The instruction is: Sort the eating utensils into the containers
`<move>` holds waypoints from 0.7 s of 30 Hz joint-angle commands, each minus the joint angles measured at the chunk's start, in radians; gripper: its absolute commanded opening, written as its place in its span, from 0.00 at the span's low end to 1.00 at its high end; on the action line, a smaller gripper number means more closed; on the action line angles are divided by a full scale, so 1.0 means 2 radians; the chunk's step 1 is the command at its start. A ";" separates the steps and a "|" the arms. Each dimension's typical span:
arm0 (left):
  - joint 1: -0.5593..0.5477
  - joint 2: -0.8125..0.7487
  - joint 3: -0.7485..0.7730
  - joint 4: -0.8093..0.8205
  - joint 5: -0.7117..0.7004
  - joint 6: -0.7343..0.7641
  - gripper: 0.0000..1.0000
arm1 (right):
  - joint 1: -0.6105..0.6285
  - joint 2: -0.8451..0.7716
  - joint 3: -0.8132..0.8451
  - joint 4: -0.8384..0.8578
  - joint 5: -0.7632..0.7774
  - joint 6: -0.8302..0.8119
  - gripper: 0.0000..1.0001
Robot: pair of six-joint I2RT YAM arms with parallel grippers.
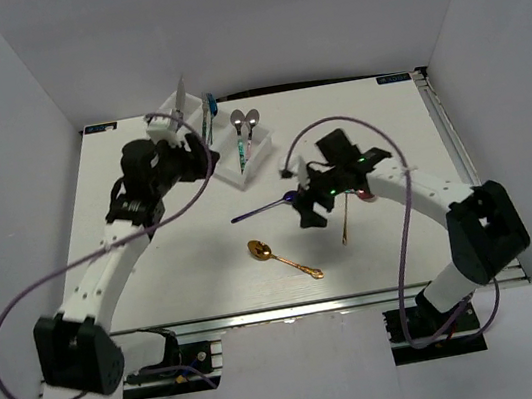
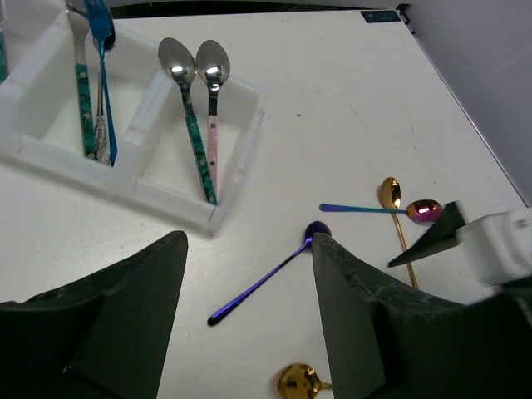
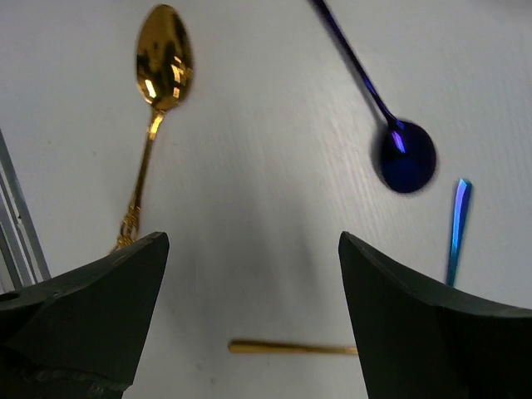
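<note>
The white three-compartment tray stands at the back left and also shows in the left wrist view. Two silver spoons lie in its right compartment, and a blue fork with other utensils lies in the middle one. A purple spoon, an ornate gold spoon, a thin gold spoon and an iridescent spoon lie on the table. My left gripper is open and empty beside the tray. My right gripper is open and empty, low over the table between the loose spoons.
White walls enclose the table on three sides. A metal rail runs along the near edge. Purple cables loop from both arms. The tip of the right gripper's finger shows in the left wrist view.
</note>
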 commanded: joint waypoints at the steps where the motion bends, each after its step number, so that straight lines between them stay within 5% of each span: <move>1: 0.009 -0.086 -0.081 -0.003 -0.001 -0.010 0.73 | 0.086 0.034 0.038 -0.045 0.101 -0.016 0.89; 6: 0.011 -0.204 -0.162 -0.018 -0.053 -0.012 0.74 | 0.171 0.106 0.090 -0.033 0.165 0.075 0.89; 21: 0.011 -0.315 -0.208 -0.089 -0.062 -0.074 0.74 | 0.244 0.161 0.067 -0.005 0.226 0.145 0.89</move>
